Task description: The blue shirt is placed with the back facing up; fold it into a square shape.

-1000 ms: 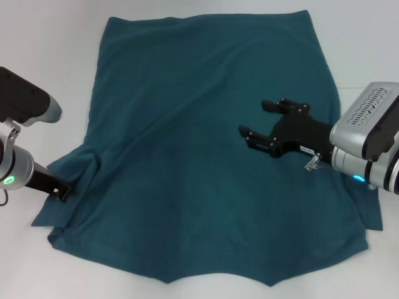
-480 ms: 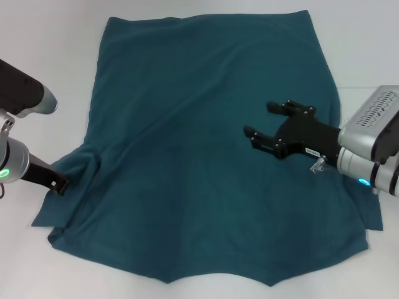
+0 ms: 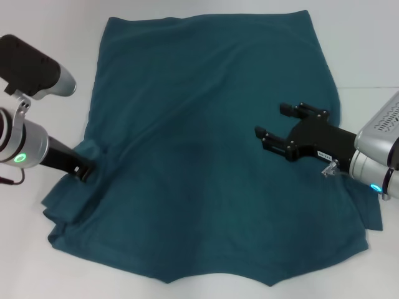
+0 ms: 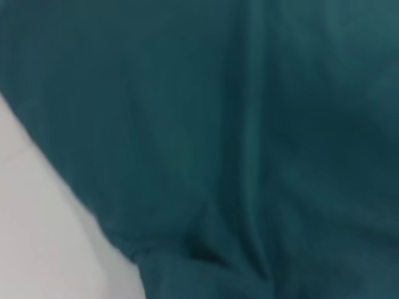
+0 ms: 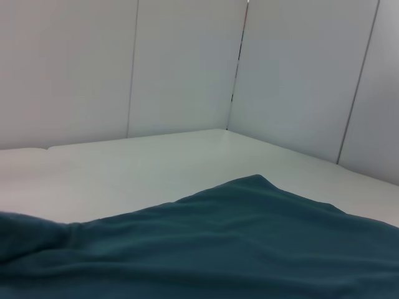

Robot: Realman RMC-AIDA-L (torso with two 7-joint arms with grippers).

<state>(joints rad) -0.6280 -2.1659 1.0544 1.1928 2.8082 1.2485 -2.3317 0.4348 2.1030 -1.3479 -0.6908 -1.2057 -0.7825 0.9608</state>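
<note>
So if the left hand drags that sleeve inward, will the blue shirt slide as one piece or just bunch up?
Probably bunch up. The blue shirt already gathers into creases by the left hand, which suggests limp fabric. It likely drapes when lifted, since the spread cloth follows the table. The open right hand is above its right side, holding nothing down.

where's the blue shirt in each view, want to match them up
Head view: the blue shirt lies spread across the middle of the white table.
Left wrist view: it fills nearly all the picture.
Right wrist view: it runs along the bottom.
Shared landmark: the shirt's edge against the white table.
</note>
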